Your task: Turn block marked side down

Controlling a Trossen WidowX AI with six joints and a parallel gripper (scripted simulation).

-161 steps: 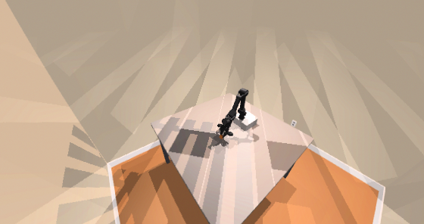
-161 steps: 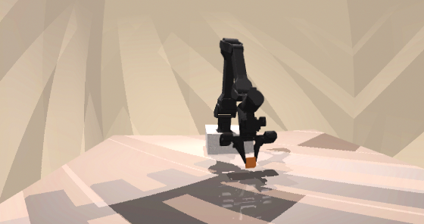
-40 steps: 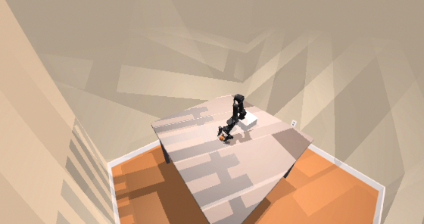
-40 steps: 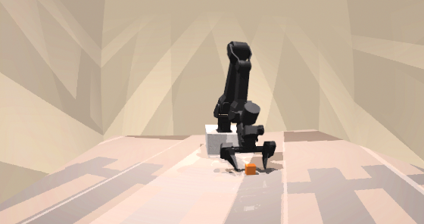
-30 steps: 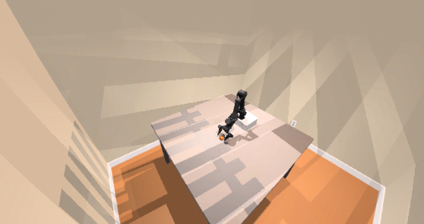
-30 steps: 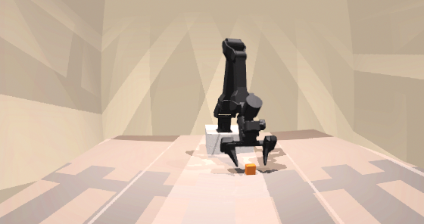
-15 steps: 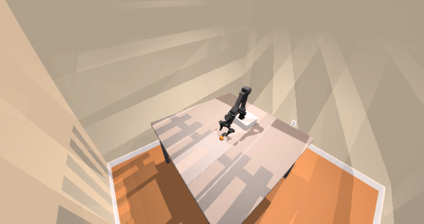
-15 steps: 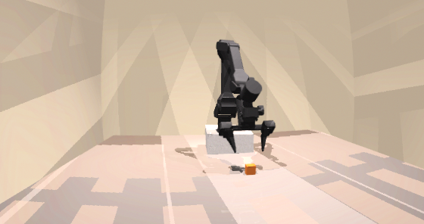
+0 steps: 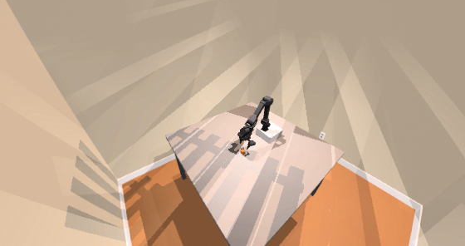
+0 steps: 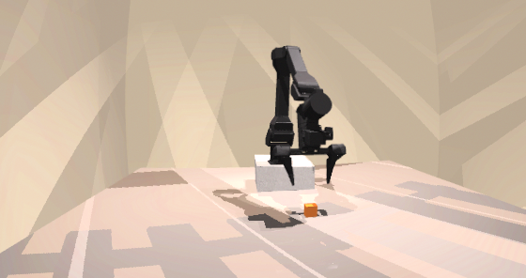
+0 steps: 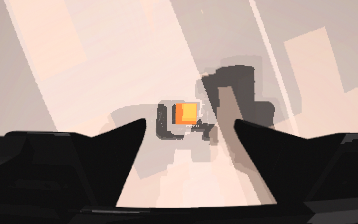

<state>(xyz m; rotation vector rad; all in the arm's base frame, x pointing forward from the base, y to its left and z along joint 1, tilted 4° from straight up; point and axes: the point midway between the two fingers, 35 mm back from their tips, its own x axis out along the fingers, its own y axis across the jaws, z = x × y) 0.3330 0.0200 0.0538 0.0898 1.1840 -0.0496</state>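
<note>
A small orange block (image 9: 242,151) (image 10: 310,210) (image 11: 188,114) rests on the table (image 9: 220,204) (image 10: 188,263). Its top looks plain yellow-orange and its visible sides orange. No mark can be made out on the faces in view; the underside is hidden. My gripper (image 9: 245,145) (image 10: 310,184) (image 11: 190,123) is wide open and empty, pointing down. In the exterior view its fingertips are above the block, one to either side, and do not touch it. In the wrist view the block shows between the fingertips, slightly left of the middle.
The white base box (image 9: 270,134) (image 10: 272,180) of the arm stands behind the block, with the arm (image 9: 266,101) (image 10: 284,89) rising from it. Dark shadows of the arm and gripper lie around the block. The table's edges are far from the block.
</note>
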